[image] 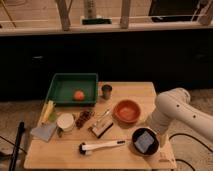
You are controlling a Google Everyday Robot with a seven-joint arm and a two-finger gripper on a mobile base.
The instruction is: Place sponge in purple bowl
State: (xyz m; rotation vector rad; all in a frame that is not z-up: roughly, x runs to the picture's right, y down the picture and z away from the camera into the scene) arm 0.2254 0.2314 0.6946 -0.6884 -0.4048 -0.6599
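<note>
The sponge (144,140), a small pale blue-grey square pad, lies inside the purple bowl (136,135), a very dark round bowl near the table's front right corner. My white arm comes in from the right and bends down toward the bowl. The gripper (154,130) is at the bowl's far right rim, just above and beside the sponge, mostly hidden behind the arm's thick white link.
An orange-red bowl (126,111) stands just behind the purple one. A green tray (60,89) with an orange ball (78,94) sits at the back left, with a metal cup (106,90) beside it. A white cup (65,121), yellow block (48,110), grey cloth (44,131) and white-handled brush (102,146) lie left.
</note>
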